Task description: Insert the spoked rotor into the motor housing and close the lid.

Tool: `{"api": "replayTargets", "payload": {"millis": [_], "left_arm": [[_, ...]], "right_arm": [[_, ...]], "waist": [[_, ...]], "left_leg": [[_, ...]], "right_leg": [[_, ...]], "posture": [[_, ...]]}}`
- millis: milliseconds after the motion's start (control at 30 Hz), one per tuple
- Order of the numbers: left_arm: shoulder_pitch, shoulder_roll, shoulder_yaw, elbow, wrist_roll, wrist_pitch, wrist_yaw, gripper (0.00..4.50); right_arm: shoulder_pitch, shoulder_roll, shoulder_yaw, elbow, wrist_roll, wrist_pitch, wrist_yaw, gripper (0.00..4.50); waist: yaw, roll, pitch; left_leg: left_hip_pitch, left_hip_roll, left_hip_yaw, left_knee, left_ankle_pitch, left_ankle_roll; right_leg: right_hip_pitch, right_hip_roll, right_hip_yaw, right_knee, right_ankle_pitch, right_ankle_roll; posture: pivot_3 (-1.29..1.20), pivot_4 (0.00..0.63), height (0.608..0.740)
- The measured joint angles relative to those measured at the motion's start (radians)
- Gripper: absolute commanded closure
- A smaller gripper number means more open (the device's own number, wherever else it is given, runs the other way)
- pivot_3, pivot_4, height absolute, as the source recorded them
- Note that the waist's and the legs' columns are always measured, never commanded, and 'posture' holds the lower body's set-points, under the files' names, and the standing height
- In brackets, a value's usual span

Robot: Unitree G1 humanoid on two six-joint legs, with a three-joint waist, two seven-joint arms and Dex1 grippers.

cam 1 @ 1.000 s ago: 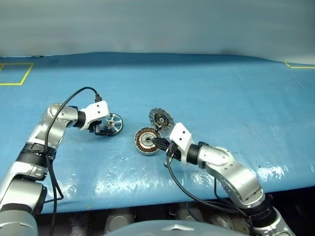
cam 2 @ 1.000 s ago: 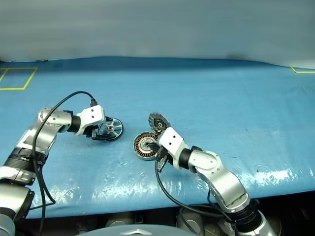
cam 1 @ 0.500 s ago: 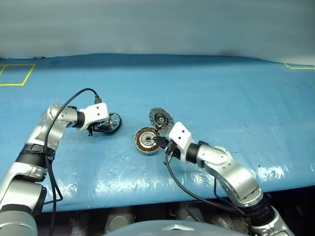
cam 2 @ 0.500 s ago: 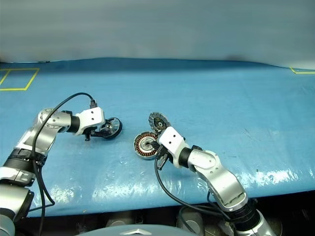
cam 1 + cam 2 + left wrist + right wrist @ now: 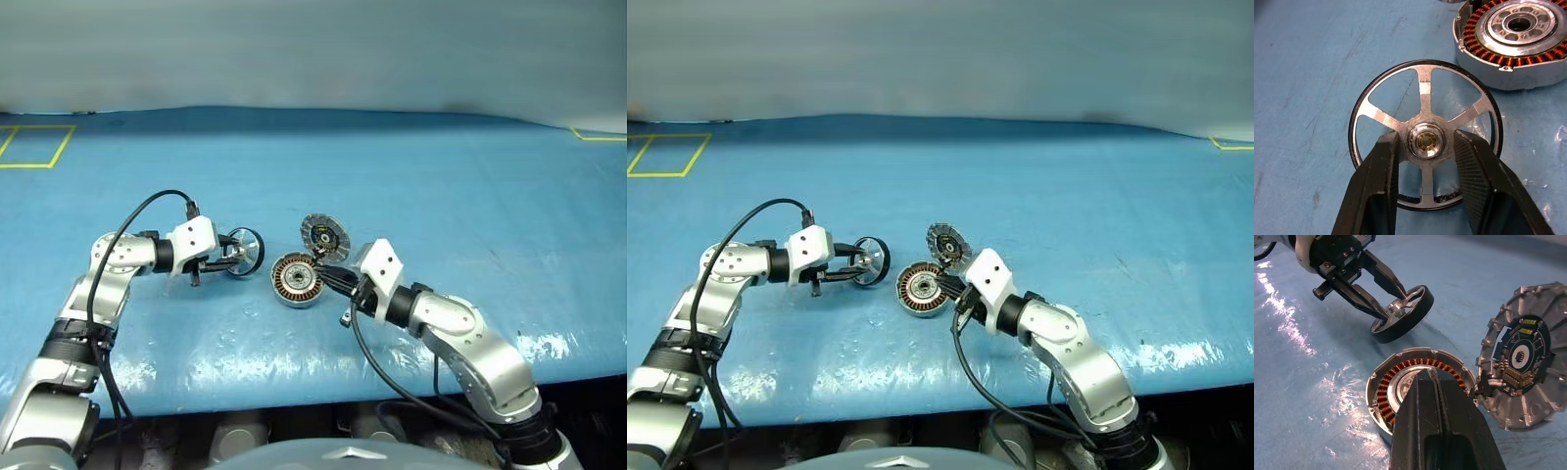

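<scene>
The spoked rotor (image 5: 1421, 98), a flat silver wheel with a dark rim, is tipped up on edge just left of the motor housing (image 5: 295, 279). My left gripper (image 5: 233, 257) is shut on the rotor, one black finger (image 5: 1383, 166) on each side of the hub. The housing lies flat on the table, its copper windings (image 5: 1383, 391) exposed. Its lid (image 5: 324, 236) stands open at the far right rim, ribbed inner face (image 5: 1520, 367) showing. My right gripper (image 5: 323, 275) is shut and empty, its tips (image 5: 1431, 374) at the housing's right rim, near the lid hinge.
The table is covered by a blue sheet (image 5: 441, 196) with wet-looking glare patches near the front edge. Yellow tape marks sit at the far left (image 5: 29, 147) and far right (image 5: 598, 134). Black cables trail from both wrists.
My left gripper closed on the rotor's hub, tipped the wheel up on edge and carried it right, toward the housing. The right gripper stayed shut on the housing and its arm shifted slightly right.
</scene>
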Motion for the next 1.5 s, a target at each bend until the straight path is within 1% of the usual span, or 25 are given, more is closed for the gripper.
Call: {"api": "replayTargets", "payload": {"millis": [100,133,233,433,600,933,1033,1133,1300,1433,1500], "left_arm": [[0.000,-0.067,0.039,-0.064,-0.096,0.039,0.018,2.72],[0.000,-0.071,0.036,-0.075,-0.108,0.047,0.016,2.72],[0.000,-0.071,0.013,-0.081,-0.111,0.074,-0.010,2.72],[-0.019,-0.066,-0.105,-0.082,-0.102,0.148,-0.110,2.72],[-0.103,-0.069,-0.157,-0.063,-0.062,0.172,-0.141,2.72],[-0.171,-0.123,-0.167,-0.014,-0.062,0.216,-0.178,2.72],[-0.173,-0.136,-0.163,-0.014,-0.097,0.234,-0.199,2.72],[-0.174,-0.122,-0.161,-0.015,-0.115,0.243,-0.227,2.72],[-0.190,-0.112,-0.155,-0.010,-0.115,0.231,-0.227,2.72],[-0.190,-0.167,-0.144,0.013,-0.116,0.211,-0.194,2.72],[-0.190,-0.177,-0.147,0.014,-0.116,0.213,-0.192,2.72]], "right_arm": [[0.029,0.001,-0.022,-0.015,0.033,-0.005,0.010,4.50],[0.033,-0.006,-0.022,-0.019,0.034,-0.007,0.014,4.50],[0.040,-0.030,-0.022,-0.020,0.020,-0.015,0.008,4.50],[0.029,-0.027,-0.023,-0.019,0.007,-0.015,-0.015,4.50],[0.034,-0.026,-0.023,-0.020,0.005,-0.015,-0.036,4.50],[0.063,-0.026,-0.012,-0.023,-0.024,-0.015,-0.072,4.50],[0.066,-0.022,-0.005,-0.024,-0.033,-0.015,-0.082,4.50],[0.071,-0.021,0.000,-0.024,-0.034,-0.015,-0.083,4.50],[0.071,-0.021,0.001,-0.024,-0.037,-0.015,-0.085,4.50],[0.062,-0.016,0.011,-0.024,-0.038,-0.015,-0.084,4.50],[0.059,-0.015,0.017,-0.024,-0.038,-0.015,-0.085,4.50]], "waist": [[0.005,0.000,0.000],[0.004,0.000,0.000],[-0.001,0.000,0.000],[-0.001,0.000,0.000],[0.004,0.000,0.000],[0.004,0.000,0.000],[0.004,0.000,0.000],[0.003,0.000,0.000],[0.002,0.000,0.000],[0.004,0.000,0.000],[0.003,0.000,0.000]], "left_leg": [[0.001,0.000,0.000,0.001,-0.001,0.002],[0.001,0.000,0.000,0.001,-0.001,0.002],[0.002,0.000,0.001,0.001,-0.001,0.002],[0.002,0.001,0.000,0.001,-0.001,0.002],[0.001,0.000,0.000,0.001,-0.001,0.002],[0.001,0.000,0.000,0.001,-0.001,0.002],[0.001,0.000,0.000,0.001,-0.001,0.002],[0.001,0.000,0.000,0.001,-0.001,0.002],[0.001,0.000,0.000,0.001,-0.001,0.002],[0.000,0.000,0.000,0.001,-0.001,0.003],[0.001,0.000,0.000,0.001,-0.001,0.002]], "right_leg": [[0.001,0.000,0.000,0.000,0.000,0.001],[0.001,0.000,0.000,0.000,0.000,0.001],[0.001,0.001,0.001,0.000,0.000,0.002],[0.001,0.002,0.001,0.000,0.000,0.002],[0.001,0.002,0.001,0.000,0.000,0.002],[0.000,0.002,0.002,0.000,0.000,0.002],[0.000,0.002,0.002,0.000,0.000,0.002],[0.000,0.002,0.002,0.000,0.000,0.002],[0.000,0.002,0.002,0.000,0.000,0.002],[0.000,0.002,0.002,-0.001,0.000,0.002],[0.000,0.002,0.002,-0.001,0.000,0.002]], "posture": [[0.00,0.150,0.740],[0.00,0.150,0.740],[0.00,0.150,0.740],[0.00,0.150,0.740],[0.00,0.150,0.740],[0.00,0.150,0.740],[0.00,0.150,0.740],[0.00,0.150,0.740],[0.00,0.150,0.740],[0.00,0.150,0.740],[0.00,0.150,0.740]]}}
